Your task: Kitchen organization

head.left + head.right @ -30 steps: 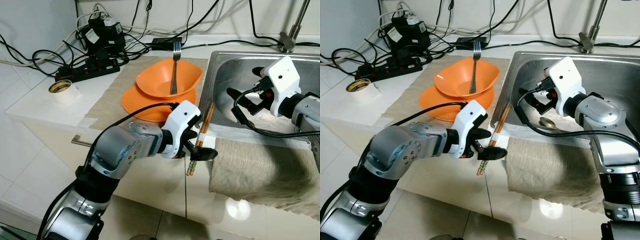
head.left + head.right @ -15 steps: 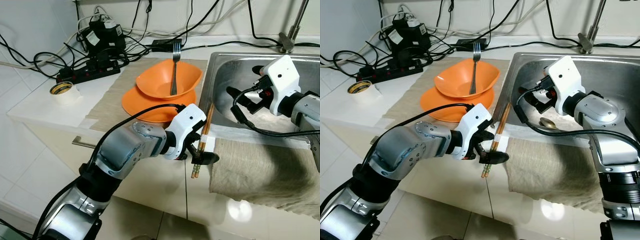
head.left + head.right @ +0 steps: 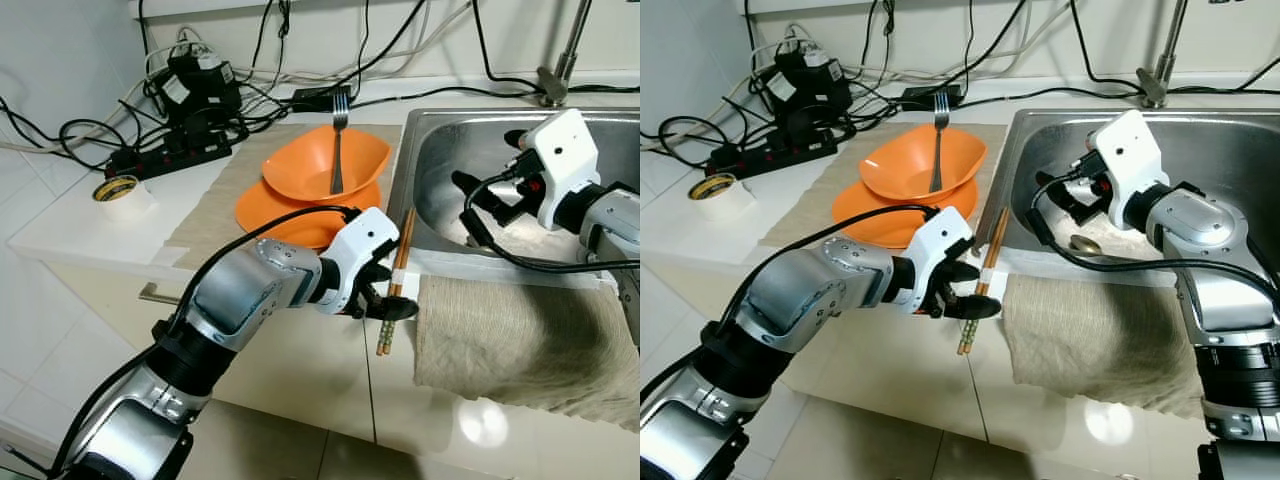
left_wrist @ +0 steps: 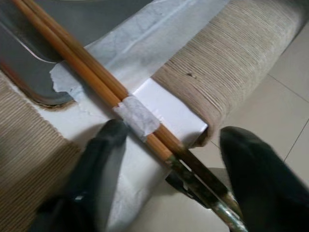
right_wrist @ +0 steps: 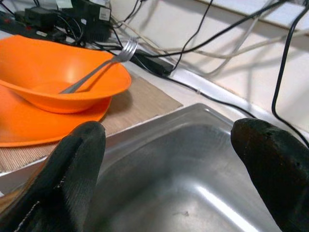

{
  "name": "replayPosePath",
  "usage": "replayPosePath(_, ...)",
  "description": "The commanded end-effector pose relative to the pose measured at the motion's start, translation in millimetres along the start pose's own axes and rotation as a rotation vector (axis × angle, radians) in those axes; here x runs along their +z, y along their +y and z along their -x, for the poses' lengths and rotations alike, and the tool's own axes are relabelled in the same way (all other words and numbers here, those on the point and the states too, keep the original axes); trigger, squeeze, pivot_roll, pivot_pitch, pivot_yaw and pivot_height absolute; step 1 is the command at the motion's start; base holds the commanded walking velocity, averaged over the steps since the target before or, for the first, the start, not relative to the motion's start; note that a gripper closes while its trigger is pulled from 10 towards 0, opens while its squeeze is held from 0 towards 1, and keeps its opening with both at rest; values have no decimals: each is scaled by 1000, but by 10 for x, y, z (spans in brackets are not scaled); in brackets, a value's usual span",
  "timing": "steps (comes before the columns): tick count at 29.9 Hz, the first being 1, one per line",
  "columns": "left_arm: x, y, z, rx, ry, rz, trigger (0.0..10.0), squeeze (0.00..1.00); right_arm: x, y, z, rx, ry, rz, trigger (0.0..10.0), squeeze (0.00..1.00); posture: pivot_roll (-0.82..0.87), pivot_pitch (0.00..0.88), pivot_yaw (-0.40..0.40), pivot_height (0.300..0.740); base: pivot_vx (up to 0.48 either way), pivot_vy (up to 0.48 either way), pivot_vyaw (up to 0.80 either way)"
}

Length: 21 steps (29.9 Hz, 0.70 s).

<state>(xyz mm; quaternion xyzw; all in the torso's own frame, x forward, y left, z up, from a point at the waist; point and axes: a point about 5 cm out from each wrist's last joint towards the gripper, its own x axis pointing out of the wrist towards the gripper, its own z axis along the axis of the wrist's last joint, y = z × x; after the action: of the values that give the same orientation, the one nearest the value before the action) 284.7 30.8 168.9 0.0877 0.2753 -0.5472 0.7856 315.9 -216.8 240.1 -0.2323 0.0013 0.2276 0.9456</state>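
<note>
A pair of brown chopsticks, taped together, lies across the counter's front edge beside the sink, with its lower end jutting past the edge. My left gripper is open and straddles the chopsticks, one finger on each side. An orange bowl holding a fork rests on an orange plate. My right gripper hovers open over the sink basin, with nothing between its fingers. A spoon lies in the sink.
A beige cloth hangs over the counter's front edge, in front of the sink. A woven mat lies under the plate. A tape roll, a power strip and tangled cables occupy the counter's back left. The faucet stands behind the sink.
The view has shifted slightly. My left gripper has stayed around the chopsticks and moved a little up along them. The right gripper has held its place over the sink.
</note>
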Motion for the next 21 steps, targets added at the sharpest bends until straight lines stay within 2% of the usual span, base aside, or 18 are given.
replayPosePath(1,-198,1,-63,-34,83,69,0,0,28,18,3,-4,-7,-3,10000,0,-52,0,181,740,0,0,0)
replayPosePath(9,-141,24,-72,-34,34,119,0,0,10,30,17,-5,0,-9,10000,0,-52,0,178,740,0,0,0)
replayPosePath(18,-74,40,-47,-14,-23,130,0,0,10,29,18,-6,2,-12,10000,0,-49,0,174,740,0,0,0)
replayPosePath(21,16,52,-10,0,-70,131,0,0,4,37,15,-5,5,-17,10000,0,-47,0,170,740,0,0,0)
